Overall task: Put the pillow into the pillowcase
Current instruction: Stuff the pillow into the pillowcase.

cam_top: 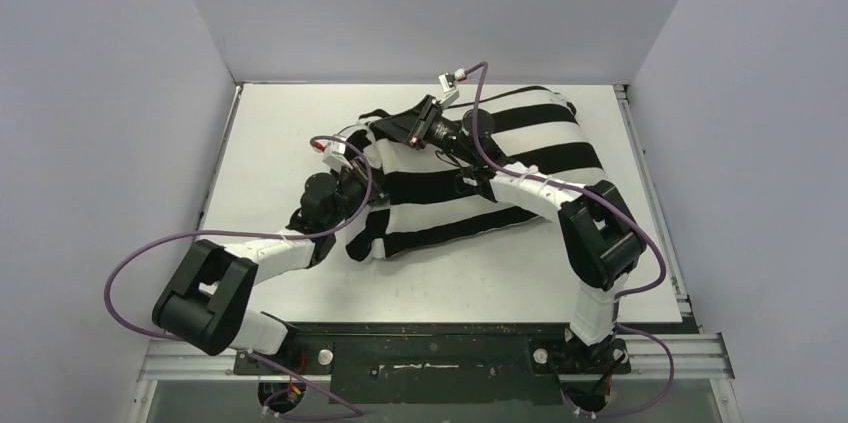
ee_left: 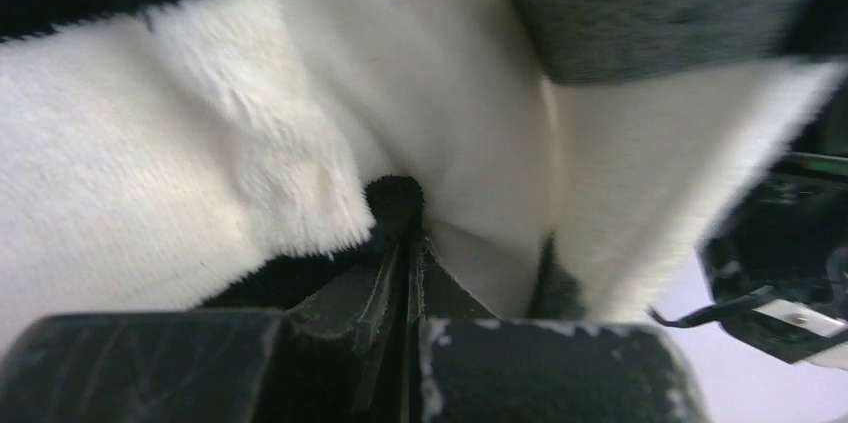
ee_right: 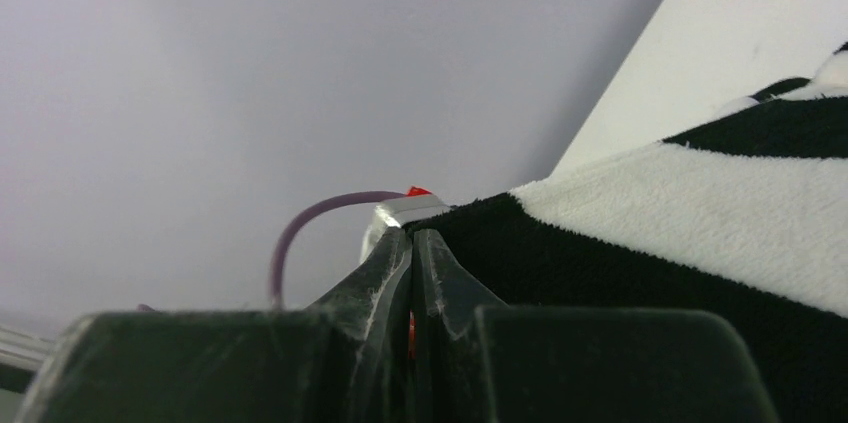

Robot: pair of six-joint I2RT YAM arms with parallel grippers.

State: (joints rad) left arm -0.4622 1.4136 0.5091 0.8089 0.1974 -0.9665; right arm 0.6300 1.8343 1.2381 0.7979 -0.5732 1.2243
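Two grips, both clamped on pillowcase cloth at its 9 o'clock end: your left fingers pinch a fold, right fingers a black edge. It runs 8-to-2 o'clock; pillow unseen, likely inside.

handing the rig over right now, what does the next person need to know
Grips: left end effector shut on a fold of the pillowcase, at its left end in the top view; right end effector shut on the black edge there.
Things: the pillowcase is plump, its left end held up off the table, the rest lying on it; no bare pillow shows, so it seems inside.
Left to do: check the open end, tuck in any corner, release.
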